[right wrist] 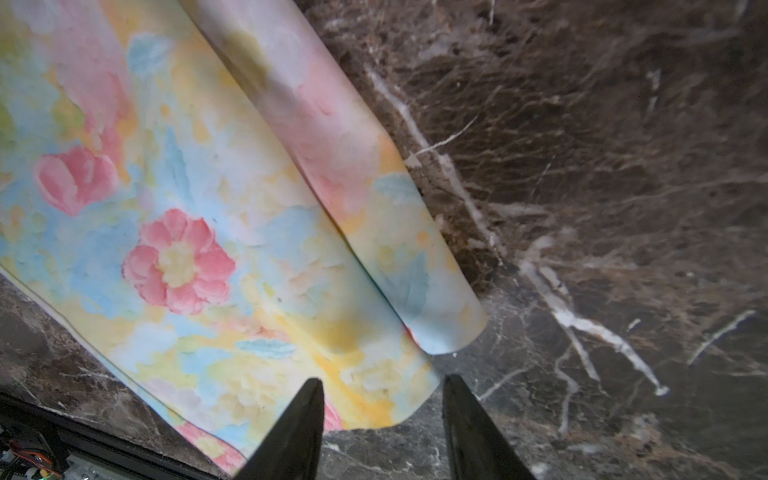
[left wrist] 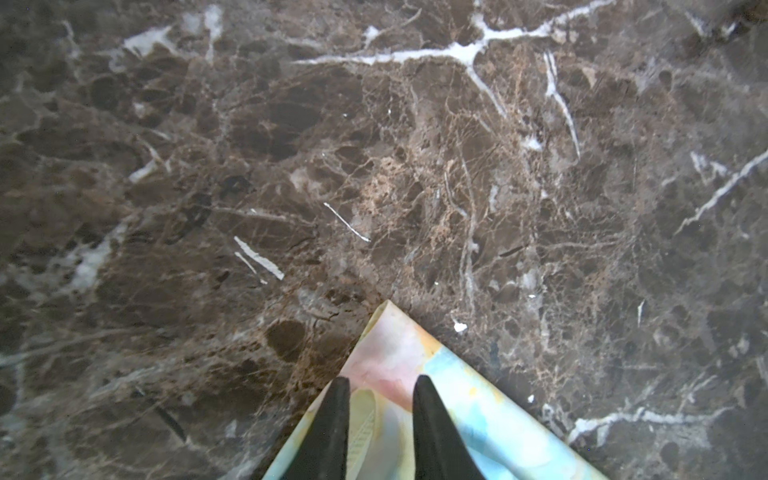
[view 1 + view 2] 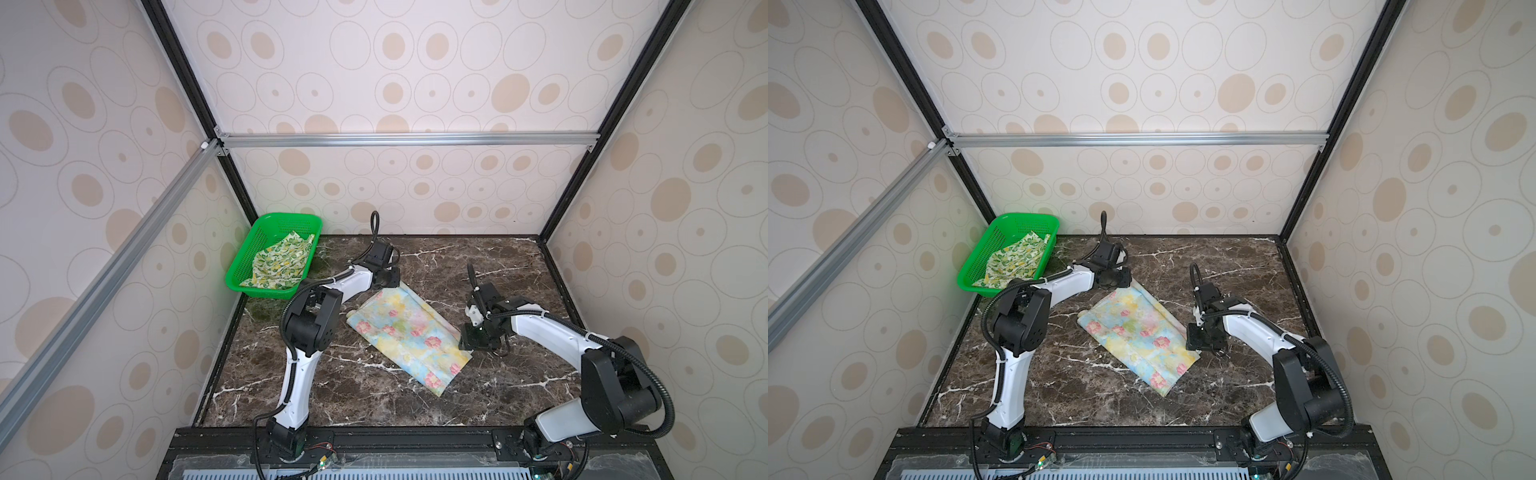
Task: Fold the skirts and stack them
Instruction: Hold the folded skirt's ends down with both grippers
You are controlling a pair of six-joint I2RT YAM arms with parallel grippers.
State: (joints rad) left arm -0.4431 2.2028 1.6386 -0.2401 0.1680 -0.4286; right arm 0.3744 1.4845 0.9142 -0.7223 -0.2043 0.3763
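1. Left arm point(image 3: 299, 374) goes up from the front rail, bends at a high elbow, then reaches forward and down, putting the left gripper point(image 3: 390, 282) at the far corner of the floral skirt point(image 3: 409, 336). Right arm point(image 3: 548, 332) comes in low from the right, with the right gripper point(image 3: 467, 343) pointing down at the skirt's right edge.
2. Stuff around: the green basket point(image 3: 245, 266) sits in the far left corner with the lemon skirt point(image 3: 282, 262) crumpled inside (well apart from both grippers). Everything rests on the brown marble table point(image 3: 498, 257). In both top views the left wrist hides the tip of the floral skirt's far corner.
3. The floral skirt lies flat and diagonal mid-table, with one long edge rolled over. The left jaws have a narrow gap and sit over the corner, with flat cloth showing between them, not pinched as far as I can see. The right jaws are wider apart and hold nothing. The skirt's right corner pokes in between the tips, beside bare marble.
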